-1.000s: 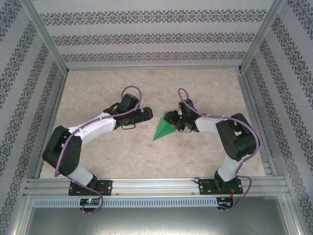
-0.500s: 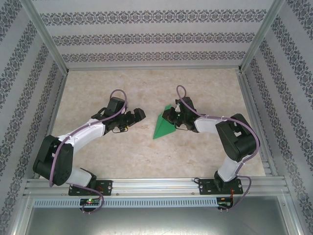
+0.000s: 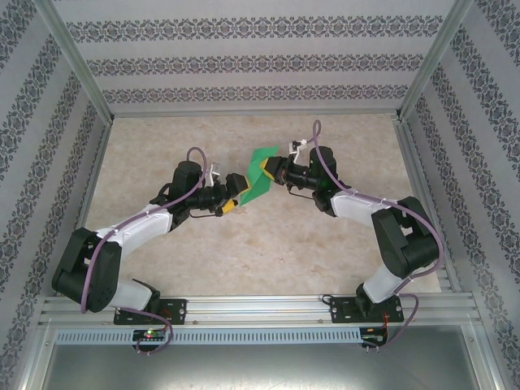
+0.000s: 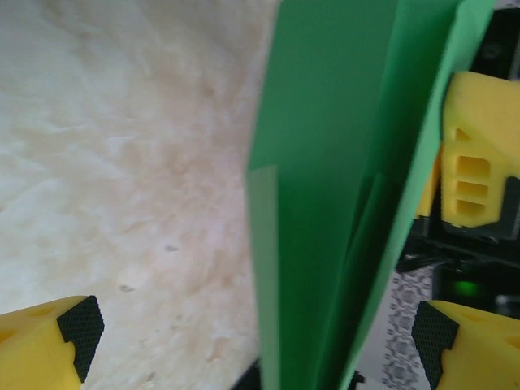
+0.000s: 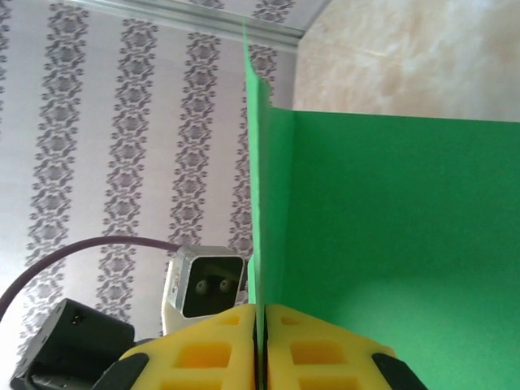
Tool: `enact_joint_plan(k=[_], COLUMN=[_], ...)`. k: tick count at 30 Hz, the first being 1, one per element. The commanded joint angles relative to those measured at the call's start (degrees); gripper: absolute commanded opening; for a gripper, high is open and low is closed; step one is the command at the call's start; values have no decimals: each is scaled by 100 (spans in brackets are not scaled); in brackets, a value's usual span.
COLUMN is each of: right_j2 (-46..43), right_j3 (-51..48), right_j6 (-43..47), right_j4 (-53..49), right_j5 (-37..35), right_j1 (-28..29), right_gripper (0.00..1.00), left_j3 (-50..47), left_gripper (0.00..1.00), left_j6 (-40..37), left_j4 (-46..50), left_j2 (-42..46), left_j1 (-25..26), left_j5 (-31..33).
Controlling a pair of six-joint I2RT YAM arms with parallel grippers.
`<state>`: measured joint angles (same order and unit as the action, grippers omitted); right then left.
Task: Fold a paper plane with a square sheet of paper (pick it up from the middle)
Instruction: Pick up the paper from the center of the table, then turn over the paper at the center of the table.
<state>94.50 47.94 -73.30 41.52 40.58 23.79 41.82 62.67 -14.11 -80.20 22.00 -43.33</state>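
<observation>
right gripper (image 5: 262, 313): yellow fingers (image 5: 213, 353) pressed together, clamped on one edge of the folded bright green paper sheet (image 5: 390, 227). Sheet stands on edge between the two arms, over the middle of the beige marbled tabletop (image 3: 325, 236). left gripper (image 3: 234, 195): fingers wide apart, straddling the sheet's other end, pads clear of it.

Folded green paper (image 4: 325, 162) upright between spread left fingers (image 4: 49, 345), marbled table (image 4: 122, 162) at left, right fingers (image 4: 473, 166) behind paper's edge
</observation>
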Motion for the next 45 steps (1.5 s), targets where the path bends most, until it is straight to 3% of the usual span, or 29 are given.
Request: enact_joint_plan(k=[1, 7, 12, 24, 27, 31, 34, 38, 45], right_j2=[249, 425, 453, 326, 307, 92, -261, -802, -1648], right_j3=[141, 207, 224, 232, 233, 192, 80, 48, -204], right_j6=[-630, -708, -669, -256, -246, 215, 923, 2079, 2981], right_j4=[889, 992, 905, 322, 285, -481, -1496, -3086, -4078], right_j5=[368, 503, 612, 846, 877, 713, 301, -644, -2053], right_j1=[60, 143, 189, 198, 171, 22, -137, -228, -204], right_gripper=[11, 11, 11, 12, 18, 39, 55, 69, 87], left_j3=[-34, 97, 145, 257, 300, 577, 959, 1640, 2933], left_gripper=[100, 93, 69, 28, 19, 12, 11, 9, 9], left_j6=[489, 411, 300, -20, -157, -921, -1887, -3037, -3784], left_j4=[-1108, -1147, -1123, -810, -607, 691, 2265, 4370, 6791], left_j2=[-64, -43, -58, -132, -133, -57, 0, -28, -283], left_j1=[-38, -29, -33, -24, -24, -22, -29, -9, 377], left_j5=[-392, -401, -317, -298, -278, 34, 691, 2146, 5450])
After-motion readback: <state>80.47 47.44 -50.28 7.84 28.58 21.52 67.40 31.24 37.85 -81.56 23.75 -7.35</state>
